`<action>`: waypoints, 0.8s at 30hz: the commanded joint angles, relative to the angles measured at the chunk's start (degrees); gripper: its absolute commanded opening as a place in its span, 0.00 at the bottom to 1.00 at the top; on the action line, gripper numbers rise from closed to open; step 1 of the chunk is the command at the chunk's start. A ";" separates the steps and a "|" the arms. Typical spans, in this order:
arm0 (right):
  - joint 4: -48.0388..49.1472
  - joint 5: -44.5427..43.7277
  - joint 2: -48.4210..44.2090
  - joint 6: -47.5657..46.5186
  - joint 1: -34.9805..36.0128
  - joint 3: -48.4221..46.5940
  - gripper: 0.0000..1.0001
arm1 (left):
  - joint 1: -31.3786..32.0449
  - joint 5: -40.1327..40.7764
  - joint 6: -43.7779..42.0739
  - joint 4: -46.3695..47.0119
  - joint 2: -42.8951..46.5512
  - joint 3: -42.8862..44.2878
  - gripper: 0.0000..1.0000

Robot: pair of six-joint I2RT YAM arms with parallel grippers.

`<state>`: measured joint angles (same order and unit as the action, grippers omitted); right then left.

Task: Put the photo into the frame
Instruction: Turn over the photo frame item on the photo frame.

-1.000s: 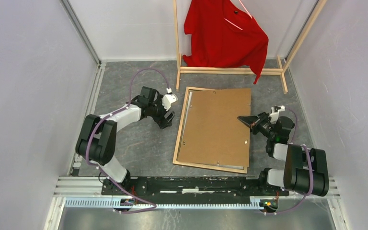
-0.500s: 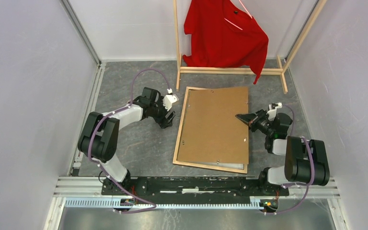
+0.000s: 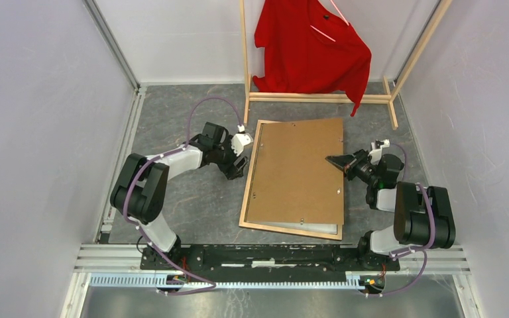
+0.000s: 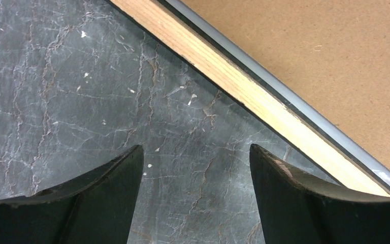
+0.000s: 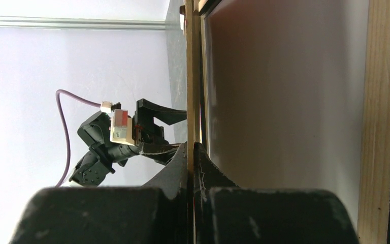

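The frame (image 3: 247, 192) lies back up on the table (image 3: 192, 192) between my arms, a brown board (image 3: 298, 172) skewed on it. A pale strip (image 3: 311, 229) shows under the board at the frame's near rail; I cannot tell if it is the photo. My left gripper (image 4: 195, 152) hangs spread wide, holding nothing, just outside the frame's left rail. My right gripper (image 3: 331, 159) is pinched tight over the board near the frame's right rail. Past the frame's far rail stands a rack (image 3: 318, 98) with a red shirt (image 3: 308, 46)
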<state>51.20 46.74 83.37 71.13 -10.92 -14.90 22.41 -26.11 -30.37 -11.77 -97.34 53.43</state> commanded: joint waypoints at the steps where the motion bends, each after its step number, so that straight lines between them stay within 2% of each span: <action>1: 6.16 2.22 0.45 0.95 0.17 -2.64 0.00 | 0.85 -0.82 2.70 2.10 -0.70 1.73 0.82; 24: 2.13 -0.54 2.67 -4.86 0.87 -3.15 0.00 | 1.59 -0.44 2.95 1.09 -1.89 3.08 0.76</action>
<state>51.29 46.65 86.24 66.54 -10.59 -15.97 23.44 -26.02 -29.10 -11.84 -98.85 54.68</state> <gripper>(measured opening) 0.025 0.771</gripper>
